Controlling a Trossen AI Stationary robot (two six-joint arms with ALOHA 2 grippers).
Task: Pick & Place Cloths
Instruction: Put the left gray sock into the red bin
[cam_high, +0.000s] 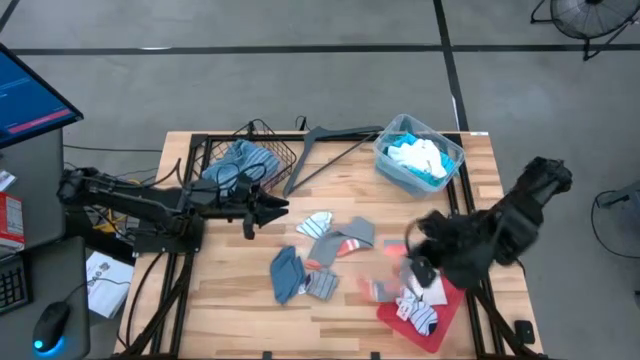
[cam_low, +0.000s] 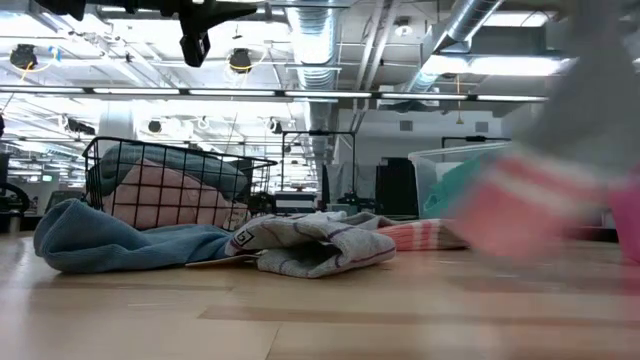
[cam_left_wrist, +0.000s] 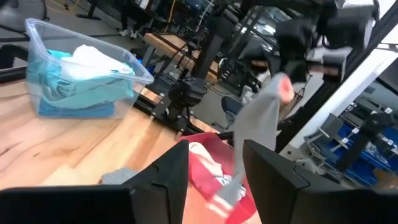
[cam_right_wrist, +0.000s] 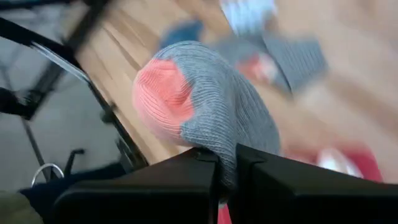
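Hanging from the right gripper (cam_right_wrist: 227, 165) is a grey sock with an orange toe (cam_right_wrist: 205, 106), pinched between fingers that are closed tight near its toe end; in the left wrist view the same sock dangles long axis downward above the red tray (cam_left_wrist: 214, 158), its toe uppermost by the gripper. So the sock lies directly below and in the grasp of the right arm, at the table's right front, and any carry belongs to that arm. The clear plastic bin (cam_high: 452, 160), already holding turquoise and white cloths (cam_high: 418, 158), stands toward the back right, nearer this arm than the other, with open air above its rim. More loose cloths (cam_high: 320, 255) lie scattered mid-table, a blue one (cam_high: 287, 272) among them, between the two arms. The left gripper (cam_high: 268, 210) hovers beside the wire basket (cam_high: 285, 150) at the back left, fingers partly parted and holding nothing. A dark hanger (cam_high: 335, 140) lies between basket and bin. My judgement: the lift toward the bin looks unobstructed, though the sock's trailing end could brush the bin's wall.
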